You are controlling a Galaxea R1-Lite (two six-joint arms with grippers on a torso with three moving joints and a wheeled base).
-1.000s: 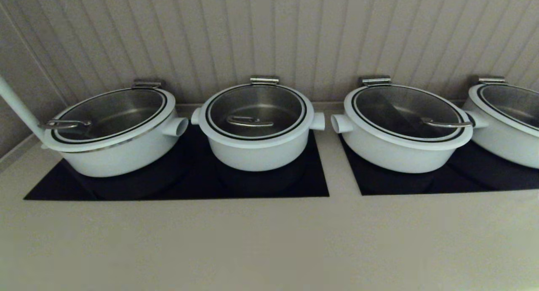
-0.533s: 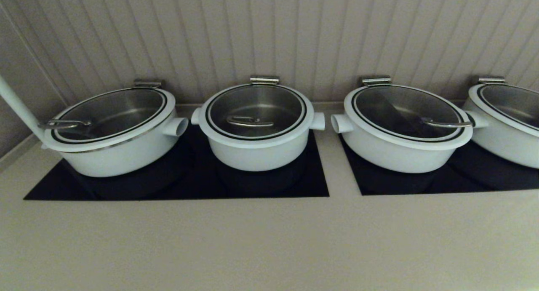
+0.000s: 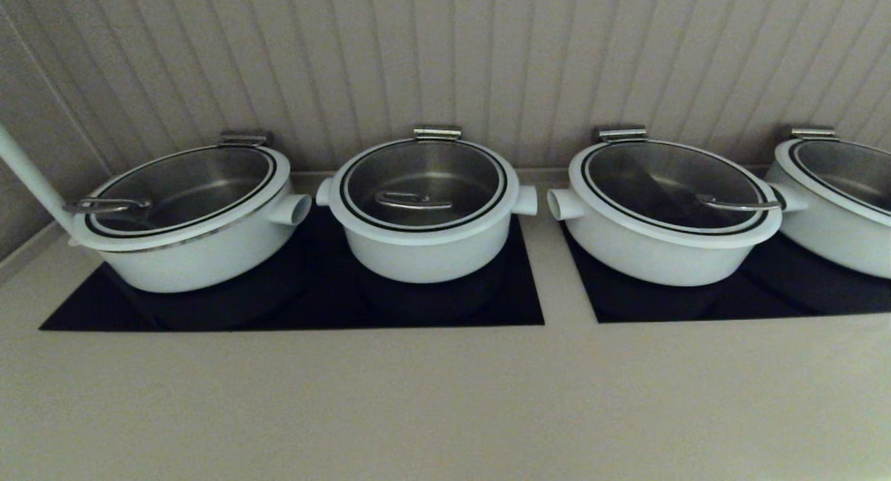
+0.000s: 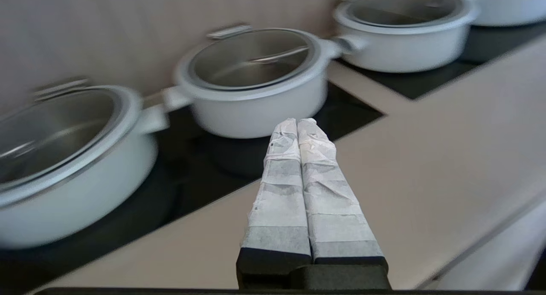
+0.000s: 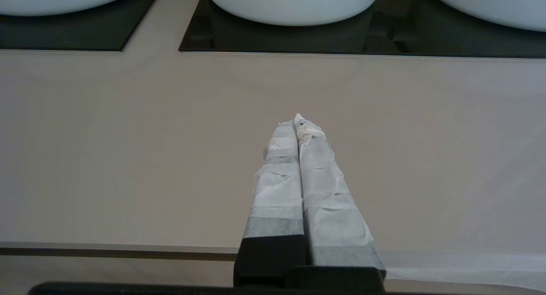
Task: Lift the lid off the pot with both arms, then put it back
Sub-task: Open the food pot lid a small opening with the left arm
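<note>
Head view: four white pots, the pot [image 3: 424, 248] second from left, the lid [image 3: 423, 183] seated on it, rightmost pot cut off; left wrist view: left gripper [image 4: 297, 123] pressed closed, short of the pot; right wrist view: right gripper [image 5: 295, 123] closed above the counter [image 5: 128, 150], pots cropped.

Pot [image 3: 424, 248]: set second from left in a row of four, against the wall [image 3: 445, 49].
Lid [image 3: 423, 185]: seated on the pot.
Cooktop [image 3: 292, 307]: shared with the left neighbour [image 3: 188, 251].
Counter [image 3: 445, 397]: spread in front.
</note>
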